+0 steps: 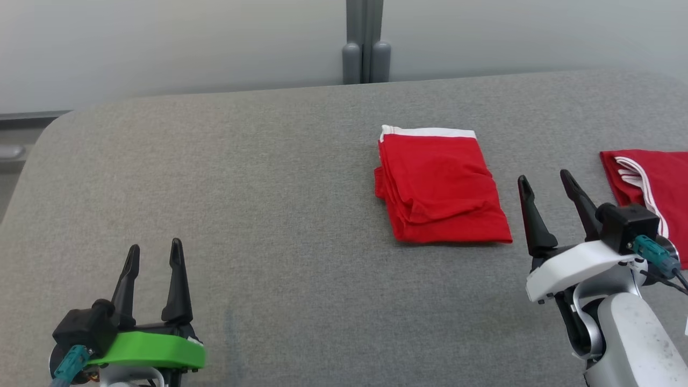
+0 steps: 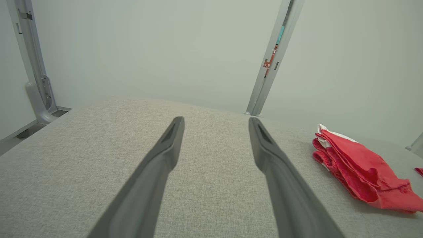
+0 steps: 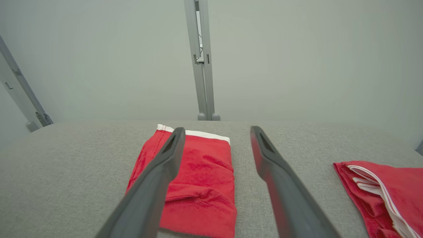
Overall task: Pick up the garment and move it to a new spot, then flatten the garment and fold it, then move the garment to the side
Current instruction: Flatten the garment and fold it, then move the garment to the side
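Nearest me, my left gripper (image 1: 155,245) and right gripper (image 1: 544,177) hover open, empty; folded red garment (image 1: 441,185) lies on grey table (image 1: 269,188) beside the right one.

Table (image 1: 269,215): grey woven cloth, matt, coarse grain.
Garment (image 1: 441,188): soft red cloth, matt, creased, with a white cloth band.
Left gripper (image 1: 155,245): dark matt fingers, smooth green plastic housing.
Right gripper (image 1: 544,177): matching matt fingers, smooth white plastic shell with a slight sheen.
Rear post (image 1: 365,43): grey metal, satin.
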You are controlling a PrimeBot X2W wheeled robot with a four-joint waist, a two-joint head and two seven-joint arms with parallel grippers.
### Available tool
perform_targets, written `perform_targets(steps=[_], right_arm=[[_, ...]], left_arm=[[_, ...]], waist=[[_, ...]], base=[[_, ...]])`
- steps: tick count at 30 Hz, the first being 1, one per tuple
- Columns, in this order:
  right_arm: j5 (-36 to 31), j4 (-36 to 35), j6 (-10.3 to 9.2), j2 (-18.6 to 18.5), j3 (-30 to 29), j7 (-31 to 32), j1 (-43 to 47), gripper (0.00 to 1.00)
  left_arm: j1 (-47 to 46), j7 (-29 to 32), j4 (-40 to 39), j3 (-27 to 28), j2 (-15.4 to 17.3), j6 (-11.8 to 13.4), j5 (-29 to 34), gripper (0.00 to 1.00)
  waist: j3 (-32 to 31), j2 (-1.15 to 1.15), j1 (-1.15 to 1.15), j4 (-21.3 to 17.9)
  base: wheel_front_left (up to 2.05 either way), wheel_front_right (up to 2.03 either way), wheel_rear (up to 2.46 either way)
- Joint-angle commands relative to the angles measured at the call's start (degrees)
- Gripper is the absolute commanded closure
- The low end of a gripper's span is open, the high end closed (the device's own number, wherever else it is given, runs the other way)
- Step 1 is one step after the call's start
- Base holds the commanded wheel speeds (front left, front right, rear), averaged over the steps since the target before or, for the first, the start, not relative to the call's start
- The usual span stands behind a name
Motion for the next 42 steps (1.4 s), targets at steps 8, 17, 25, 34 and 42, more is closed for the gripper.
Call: perform_targets(steps=[8,17,25,34,42], right_arm=[[-1.5,-0.4,-0.03,1.3,-1.7,0.1,3.9,0.0],[-1.7,1.2,-0.03,1.6,-1.3,0.0,4.1,0.0],[-1.2,1.8,-0.03,2.1,-1.3,0.4,4.1,0.0],[-1.1,1.9,-0.03,2.4,-1.8,1.1,4.2,0.0],[0.4,3.3,-0.03,2.0,-3.0,5.6,-1.0,0.0]], left_arm=[[2.6,-0.1,0.4,1.3,-0.3,-0.1,1.7,0.0],[4.5,-0.1,0.6,1.5,-0.7,-0.1,2.5,0.0],[5.2,-0.1,0.1,1.7,-0.9,-0.1,2.6,0.0],[4.4,-0.1,0.4,1.4,-0.8,-0.1,2.4,0.0],[4.0,-0.1,-0.4,1.0,-0.6,-0.1,2.5,0.0]], waist=[[-3.4,0.0,0.0,-4.7],[-4.4,0.0,0.0,-4.9],[-4.3,0.0,0.0,-4.4],[-4.2,0.0,0.0,-3.6],[-2.7,0.0,0.0,-1.9]], base=[[0.0,0.0,0.0],[0.0,0.0,0.0],[0.0,0.0,0.0],[0.0,0.0,0.0],[0.0,0.0,0.0]])
